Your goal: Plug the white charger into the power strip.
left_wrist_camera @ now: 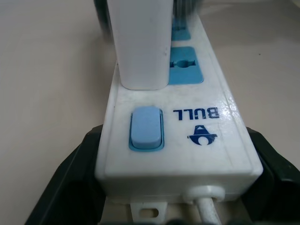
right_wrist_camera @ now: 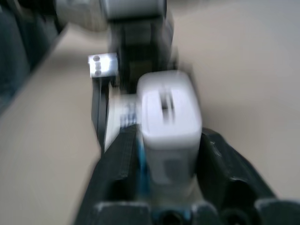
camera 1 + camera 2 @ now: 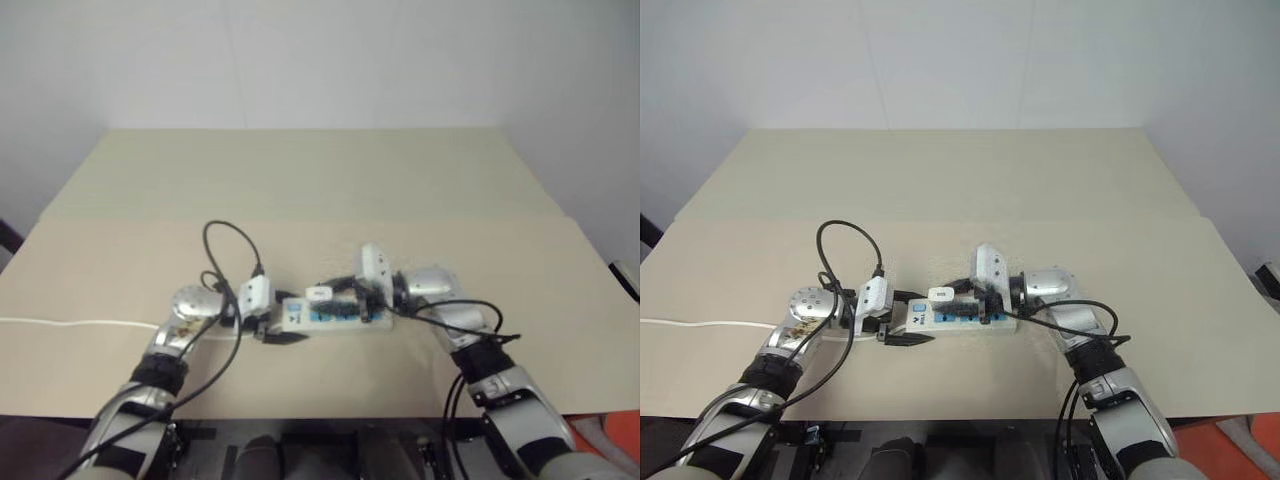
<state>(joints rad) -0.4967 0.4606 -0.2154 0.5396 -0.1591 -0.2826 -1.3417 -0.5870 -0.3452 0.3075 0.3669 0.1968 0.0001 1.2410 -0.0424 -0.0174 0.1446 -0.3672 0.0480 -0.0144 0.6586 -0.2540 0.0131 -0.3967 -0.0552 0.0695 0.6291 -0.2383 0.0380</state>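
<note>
**A:** The white charger (image 1: 140, 42), where is it right now?

**B:** A little below the middle of the head views, standing upright on the power strip (image 3: 335, 316). In my left wrist view it sits on the socket next to the blue switch (image 1: 146, 127), its base flush on the strip's top as far as I can see. I judge it plugged in, or nearly.

**A:** And the strip?

**B:** It lies flat on the tan table (image 3: 300, 180), long axis running left to right across the frame. The cord end points to the frame's left, into my left gripper (image 3: 262, 328).

**A:** What are your claws doing?

**B:** The left one is clenched on the strip's switch end, a black finger on either side of it. My right gripper (image 2: 161, 187) reaches in from the frame's right along the strip. In its wrist view the fingers stand on either side of the charger, but that view is smeared and I cannot tell whether they are gripping or let go.

**A:** Which arm is nearer the charger?

**B:** The right. The charger is straight ahead between its fingers. The left only steadies the strip.

**A:** What does the next move turn on?

**B:** My guess is that the right hand can only draw away to the frame's right along the strip's length, so it doesn't tip the charger.
</note>
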